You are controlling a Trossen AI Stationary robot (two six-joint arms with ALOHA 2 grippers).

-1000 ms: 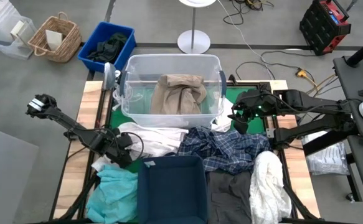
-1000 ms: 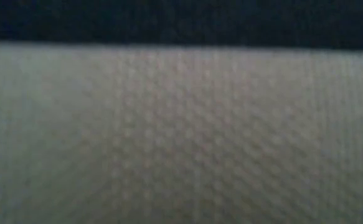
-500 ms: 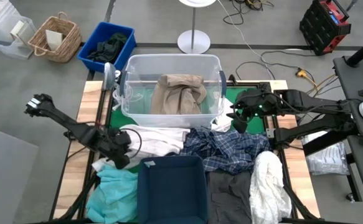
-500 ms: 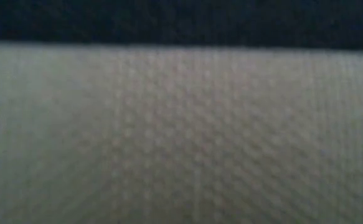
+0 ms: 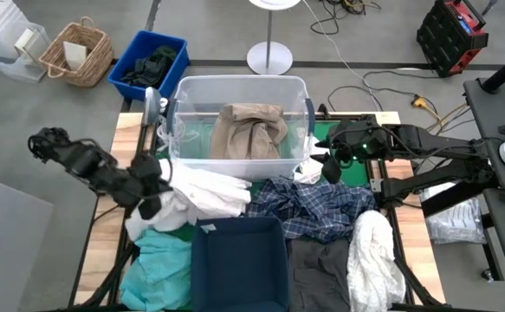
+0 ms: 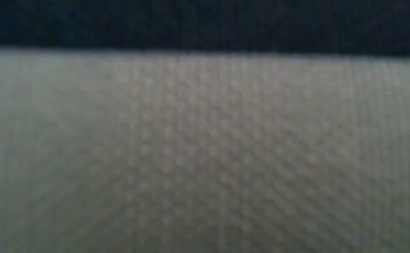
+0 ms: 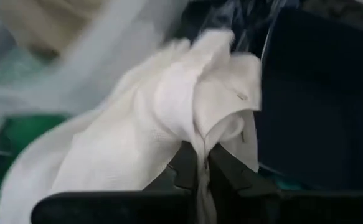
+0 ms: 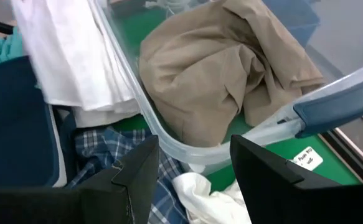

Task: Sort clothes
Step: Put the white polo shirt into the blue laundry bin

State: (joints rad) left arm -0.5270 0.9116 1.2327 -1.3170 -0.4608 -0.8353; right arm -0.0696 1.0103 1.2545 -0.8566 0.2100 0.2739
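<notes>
One white garment (image 5: 202, 192) lying crosswise

The low view is wholly blocked by blurred pale woven fabric (image 6: 205, 154) pressed against the lens.

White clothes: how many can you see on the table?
3. One white shirt is pinched in the left gripper by the tub. One lies bundled at the table's right front. A small piece peeks out beside the tub's corner. More may be hidden.
</notes>
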